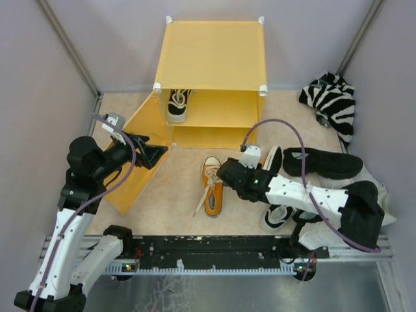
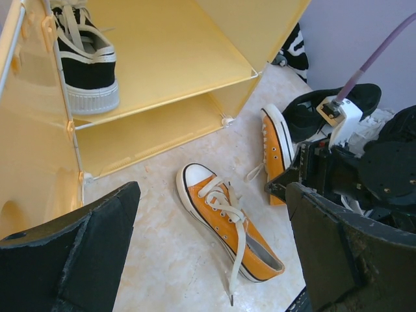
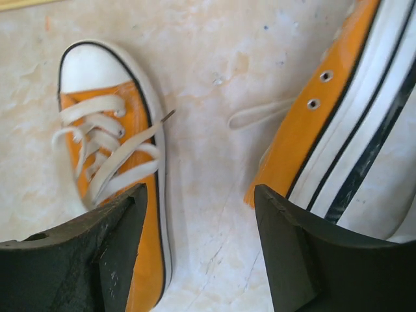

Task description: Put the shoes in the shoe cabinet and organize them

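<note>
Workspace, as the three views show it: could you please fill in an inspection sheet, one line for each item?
Surface: beige marbled table top, with a few small specks.
Job's things: shoe cabinet, its door swung open; black-and-white shoe on the upper shelf, left side; black shoe outside, to the right; orange shoe upright on the table; other orange shoe on its side.
Clutter: zebra-striped cloth in the right rear corner.
Grippers: left pincer open, empty, beside the door; right pincer open, empty, over the gap between the orange shoes.
Cables: purple left cable and right cable, both looping free.
Surroundings: plain grey walls.
</note>
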Controlling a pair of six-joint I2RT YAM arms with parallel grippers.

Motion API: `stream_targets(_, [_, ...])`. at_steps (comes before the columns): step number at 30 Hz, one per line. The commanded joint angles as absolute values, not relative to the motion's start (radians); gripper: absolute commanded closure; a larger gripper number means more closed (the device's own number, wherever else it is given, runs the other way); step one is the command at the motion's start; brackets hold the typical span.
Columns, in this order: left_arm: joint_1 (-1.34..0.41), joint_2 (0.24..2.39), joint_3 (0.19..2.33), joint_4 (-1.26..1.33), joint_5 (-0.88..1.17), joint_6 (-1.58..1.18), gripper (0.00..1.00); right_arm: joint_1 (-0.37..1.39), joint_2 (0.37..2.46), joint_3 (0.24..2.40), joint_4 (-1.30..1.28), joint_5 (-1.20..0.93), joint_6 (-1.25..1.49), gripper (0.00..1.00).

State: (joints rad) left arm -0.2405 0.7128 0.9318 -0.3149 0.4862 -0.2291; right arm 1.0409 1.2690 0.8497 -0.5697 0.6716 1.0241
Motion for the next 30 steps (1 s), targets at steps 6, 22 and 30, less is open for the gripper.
stream_targets(6, [-0.245, 0.704, 0.943, -0.307, 0.483, -0.214, 0.01, 0.961, 1.48, 0.961, -0.82, 0.861, 1.164, 0.27])
stream_targets(22, [-0.245, 0.706, 0.928, -0.305, 0.48, -0.203, 0.01, 0.992, 1.563, 1.128, -1.167, 1.011, 1.288, 0.25])
stream_targets(30, [-0.245, 0.696, 0.919, -0.305, 0.476, -0.201, 0.01, 0.819, 1.4, 0.909, -0.85, 0.772, 0.997, 0.25])
